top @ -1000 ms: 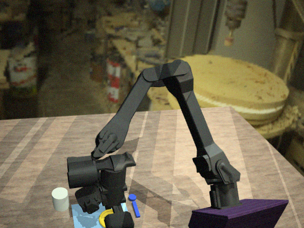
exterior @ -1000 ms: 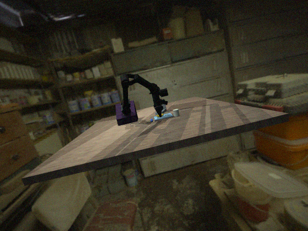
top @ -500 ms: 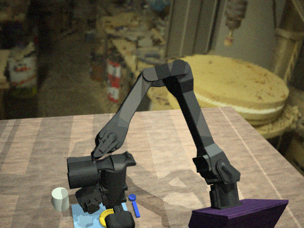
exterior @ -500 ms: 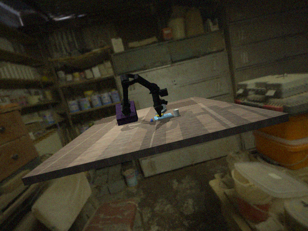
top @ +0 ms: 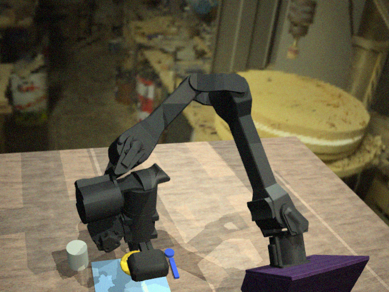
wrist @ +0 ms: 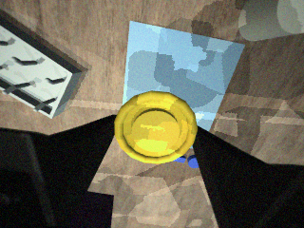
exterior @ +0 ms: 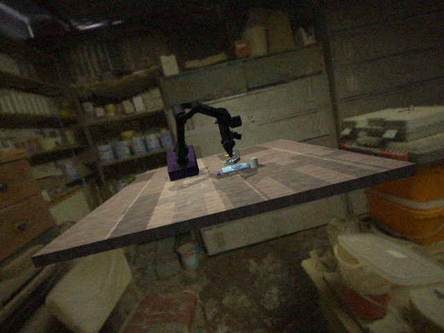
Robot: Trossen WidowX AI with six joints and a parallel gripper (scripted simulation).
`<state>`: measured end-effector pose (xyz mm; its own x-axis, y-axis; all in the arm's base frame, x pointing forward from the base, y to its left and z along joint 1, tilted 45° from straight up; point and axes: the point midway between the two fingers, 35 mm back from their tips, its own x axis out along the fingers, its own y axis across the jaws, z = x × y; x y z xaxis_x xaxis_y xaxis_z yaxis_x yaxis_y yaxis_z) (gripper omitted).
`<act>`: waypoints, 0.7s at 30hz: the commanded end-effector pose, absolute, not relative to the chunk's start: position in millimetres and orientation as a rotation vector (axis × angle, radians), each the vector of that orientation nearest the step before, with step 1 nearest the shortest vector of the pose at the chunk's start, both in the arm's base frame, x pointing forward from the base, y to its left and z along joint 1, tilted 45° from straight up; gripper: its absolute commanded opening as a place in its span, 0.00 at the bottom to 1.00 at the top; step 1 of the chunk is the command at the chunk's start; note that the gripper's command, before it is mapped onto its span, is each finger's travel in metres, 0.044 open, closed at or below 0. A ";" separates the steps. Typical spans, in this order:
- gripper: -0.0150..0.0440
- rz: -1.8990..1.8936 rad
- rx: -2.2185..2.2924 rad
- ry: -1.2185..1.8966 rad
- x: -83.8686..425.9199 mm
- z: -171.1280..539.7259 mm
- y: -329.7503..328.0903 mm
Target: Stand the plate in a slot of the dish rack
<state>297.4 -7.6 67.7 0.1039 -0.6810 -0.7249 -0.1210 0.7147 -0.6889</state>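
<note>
The yellow round plate [top: 124,264] [exterior: 226,155] [wrist: 155,144] is held face up and roughly level above the light blue mat. My gripper [top: 147,265] [exterior: 230,155] [wrist: 155,124] is shut on the plate, with one dark finger at each side of its rim in the wrist view. One finger hides much of the plate in the top view. The pale grey dish rack [exterior: 232,162] [wrist: 71,90] with its short dark rails lies at the upper left of the wrist view, apart from the plate. The rack does not show in the top view.
The light blue mat [top: 108,281] [exterior: 234,168] [wrist: 142,62] lies under the plate. A pale grey-green cylinder [top: 77,255] [exterior: 254,162] [wrist: 263,19] stands beside the mat. A blue spoon-like piece [top: 173,267] [exterior: 218,173] [wrist: 193,161] lies by its other side. The arm's purple base [top: 313,273] [exterior: 183,172] stands farther off.
</note>
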 end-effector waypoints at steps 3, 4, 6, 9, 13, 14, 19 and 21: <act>0.25 -0.467 -0.701 1.430 297.6 88.4 15.5; 0.25 -0.468 -0.701 1.431 297.6 91.3 18.7; 0.25 -0.469 -0.702 1.431 297.2 97.2 24.9; 0.25 -0.471 -0.704 1.432 296.2 106.2 34.2; 0.25 -0.474 -0.707 1.432 294.6 117.8 46.0; 0.25 -0.475 -0.708 1.432 294.3 120.6 48.8; 0.25 -0.482 -0.712 1.431 291.8 134.6 62.7; 0.25 -0.485 -0.715 1.431 290.5 139.9 67.6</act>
<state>292.1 57.8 130.1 0.1008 -0.6901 -0.7166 -0.1202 0.7066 -0.6974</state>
